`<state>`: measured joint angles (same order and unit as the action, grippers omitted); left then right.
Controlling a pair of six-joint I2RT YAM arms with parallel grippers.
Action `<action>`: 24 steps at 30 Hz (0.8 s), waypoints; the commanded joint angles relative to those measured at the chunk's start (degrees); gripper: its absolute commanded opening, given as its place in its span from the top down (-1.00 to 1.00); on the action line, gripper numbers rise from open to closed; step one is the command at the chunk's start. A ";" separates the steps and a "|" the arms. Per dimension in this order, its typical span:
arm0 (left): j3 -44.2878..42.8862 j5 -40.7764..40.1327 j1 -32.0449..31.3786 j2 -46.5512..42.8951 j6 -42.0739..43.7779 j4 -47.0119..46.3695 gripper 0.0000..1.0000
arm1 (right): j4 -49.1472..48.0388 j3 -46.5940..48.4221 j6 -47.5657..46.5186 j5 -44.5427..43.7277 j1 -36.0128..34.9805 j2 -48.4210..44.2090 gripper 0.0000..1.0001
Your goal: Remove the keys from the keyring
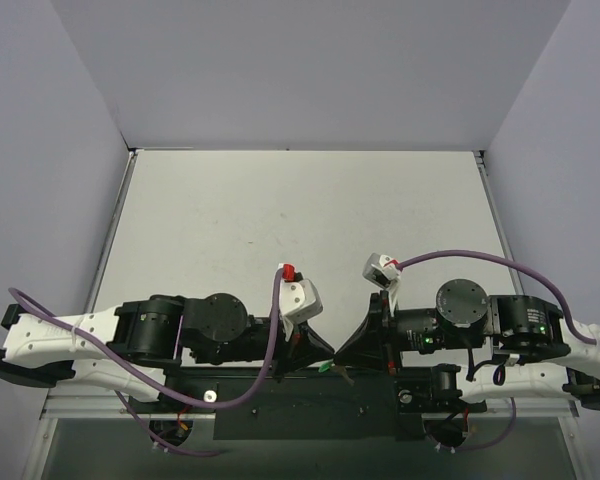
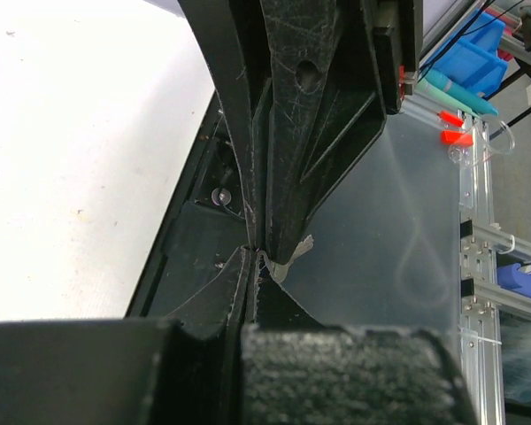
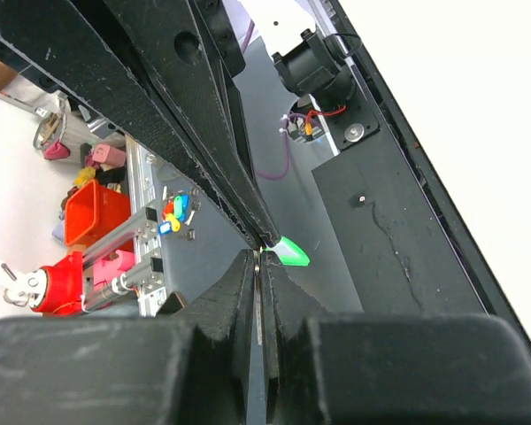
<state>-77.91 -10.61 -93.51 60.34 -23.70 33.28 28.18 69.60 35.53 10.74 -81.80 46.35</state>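
My two grippers meet tip to tip over the black base plate at the table's near edge. My left gripper (image 1: 318, 358) (image 2: 251, 266) is shut. In the right wrist view its fingers come from above and pinch the bright green keyring (image 3: 292, 252), whose end sticks out to the right. The green also shows between the tips in the top view (image 1: 324, 368). My right gripper (image 1: 344, 356) (image 3: 259, 263) is shut on the thin silver key (image 3: 260, 257). The key's pale end (image 2: 290, 255) pokes out beside the right gripper's fingers in the left wrist view. Both pieces hang in the air.
The white table (image 1: 300, 220) lies beyond the arms, with walls on three sides. The black base plate (image 3: 398, 221) and a clear panel (image 2: 398, 230) lie below the tips. Red and blue bins (image 3: 93, 217) stand off the table.
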 commanded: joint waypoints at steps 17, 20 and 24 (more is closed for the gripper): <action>7.24 -3.10 -0.53 -11.72 -2.49 -20.70 -0.42 | -10.25 -2.10 -1.69 -1.78 0.06 -3.54 1.00; 8.82 2.67 -0.53 -13.49 -1.17 -22.99 -0.44 | -10.25 -1.14 -1.87 0.15 -0.03 -3.28 1.00; 8.39 8.32 -0.53 -13.05 -0.03 -21.16 -0.45 | -10.25 0.44 -2.13 2.61 -0.03 -1.97 1.00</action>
<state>-69.12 -9.34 -93.80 46.92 -25.69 15.44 20.75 67.94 34.37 10.39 -82.06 43.22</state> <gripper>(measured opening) 0.722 0.008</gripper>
